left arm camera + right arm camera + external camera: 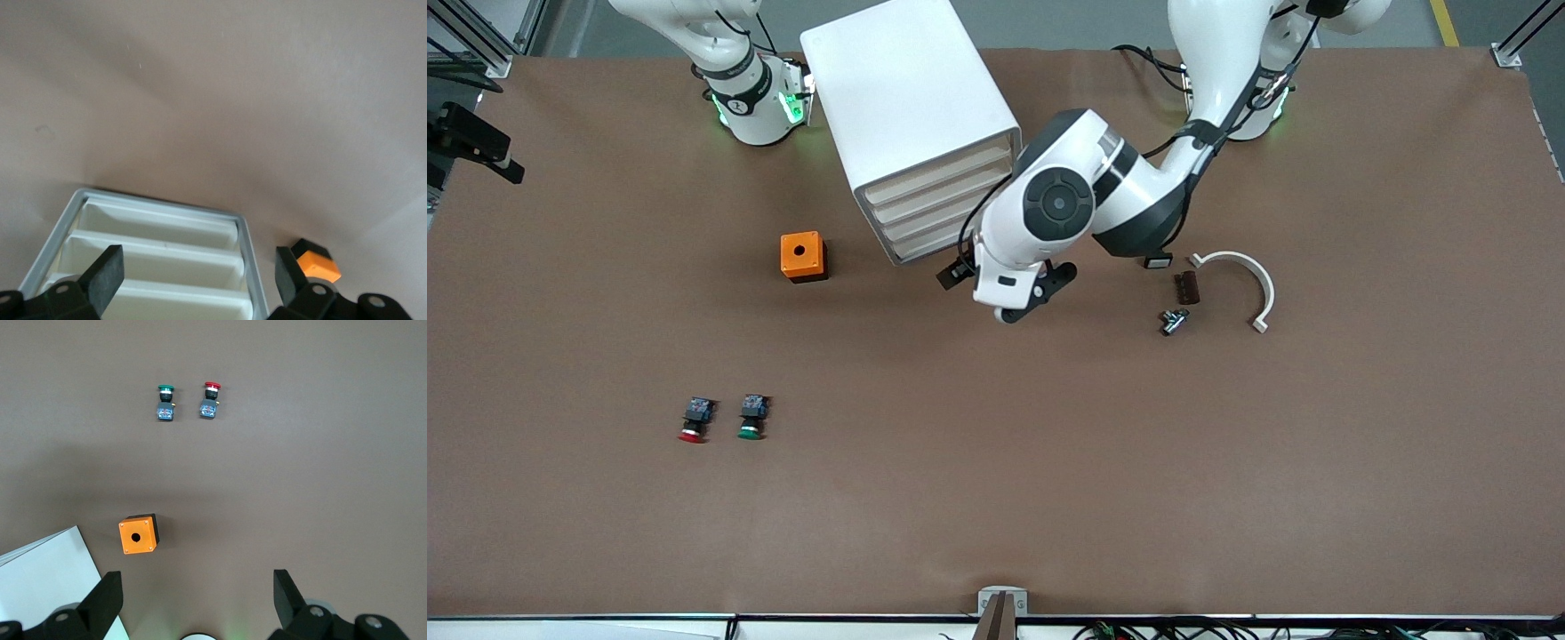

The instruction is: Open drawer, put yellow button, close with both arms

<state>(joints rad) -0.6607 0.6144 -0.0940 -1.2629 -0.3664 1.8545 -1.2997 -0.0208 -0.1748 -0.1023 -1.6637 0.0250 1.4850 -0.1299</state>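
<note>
Front view: no yellow button is seen, drawers are all shut, left gripper (1040, 298) jaws wide, empty, at cabinet (911, 116) front; right gripper (193, 603) jaws wide, empty — wrong drawer could get hooked.

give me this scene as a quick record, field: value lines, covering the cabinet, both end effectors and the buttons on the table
cabinet: large white rounded-edge cabinet, four cream drawer fronts, all look shut
left end effector: open, in front of the drawers
right end effector: open, over the table edge, well away from the orange cube with a hole
buttons: red-capped button beside green-capped button, nearer the front camera than the cube
yellow button: not seen
</note>
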